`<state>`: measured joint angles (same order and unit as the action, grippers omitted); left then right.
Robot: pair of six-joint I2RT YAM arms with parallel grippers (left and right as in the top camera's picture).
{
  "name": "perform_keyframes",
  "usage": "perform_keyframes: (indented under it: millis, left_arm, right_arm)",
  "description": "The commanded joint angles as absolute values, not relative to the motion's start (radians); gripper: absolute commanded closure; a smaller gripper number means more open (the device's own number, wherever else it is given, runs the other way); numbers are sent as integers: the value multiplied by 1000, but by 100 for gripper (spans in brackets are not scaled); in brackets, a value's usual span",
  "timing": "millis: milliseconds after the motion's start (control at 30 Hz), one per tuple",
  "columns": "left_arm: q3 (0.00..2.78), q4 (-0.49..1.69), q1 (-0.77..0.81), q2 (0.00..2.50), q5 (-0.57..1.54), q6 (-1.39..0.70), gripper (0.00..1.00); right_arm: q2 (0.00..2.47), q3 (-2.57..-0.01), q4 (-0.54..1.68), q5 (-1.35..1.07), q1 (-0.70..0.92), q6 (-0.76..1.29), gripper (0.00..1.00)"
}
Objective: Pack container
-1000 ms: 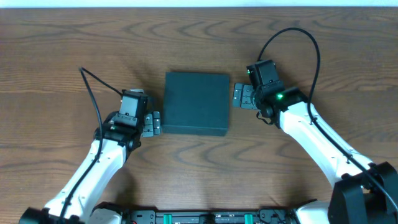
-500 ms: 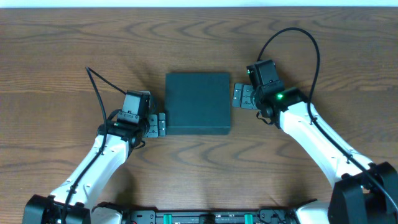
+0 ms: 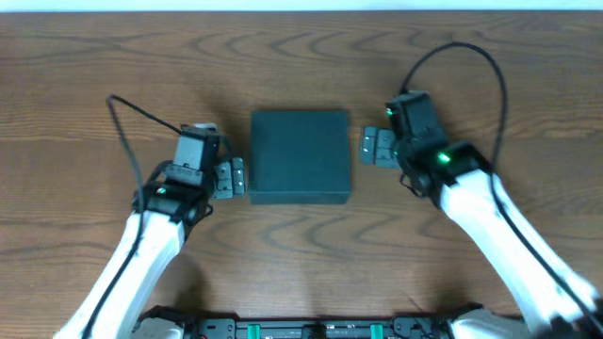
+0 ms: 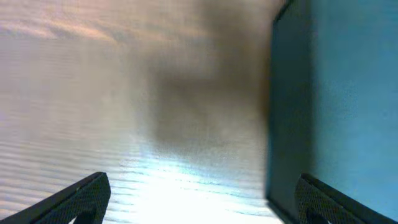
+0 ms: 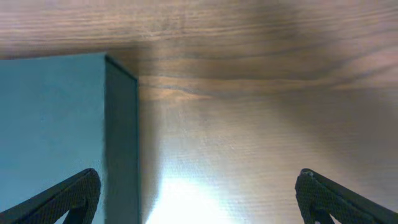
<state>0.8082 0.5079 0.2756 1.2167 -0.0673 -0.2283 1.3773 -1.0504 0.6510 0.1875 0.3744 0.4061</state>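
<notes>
Overhead, the container [image 3: 300, 156] is sitting shut at the middle of the table [image 3: 75, 75], with open wood lying beyond its far and near edges. The left hand [image 3: 232, 179] is facing its left edge from just beside it, and the right hand [image 3: 375, 146] is facing its right edge from near by. Both are gaping wide, gripping nothing.

Overhead view was evenly lit and moderately bright, with no hard shadows. I saw only thin dark band along container [image 3: 300, 155] near edge. Right arm [image 3: 490, 221] smeared by motion blur, left arm [image 3: 141, 240] softer too. Left wrist view blurred all over: white glare on table [image 4: 93, 124] between jaws, murky shadow ahead of them beside container wall. Right wrist view sharper, grain readable. Glare patch again between jaws, toward container side. Fingertips [image 5: 71, 196] dark, out of focus.
</notes>
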Motion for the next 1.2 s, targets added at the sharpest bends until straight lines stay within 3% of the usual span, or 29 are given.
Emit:
perform_keyframes:
  millis: [0,133,333,500,800,1167]
  left_arm:
    - [841,571,276,1118,-61,-216,5]
    - [841,707,311,920,-33,-199,5]
    - [841,834,445,584,-33,-167,5]
    - [841,955,446,489,-61,-179,5]
    - [841,1127,446,490,-52,-180,5]
    - [841,1156,446,490,-52,-180,5]
  right_arm:
    - [1258,-1053,709,207,379,344,1]
    - [1067,-1050,834,245,448,317,1]
    - [674,-1017,1035,316,679,399,1]
    - [489,-1017,1056,315,715,395,1]
    - [471,-1017,1179,273,715,396,1]
    - [469,-1017,1235,284,712,396,1]
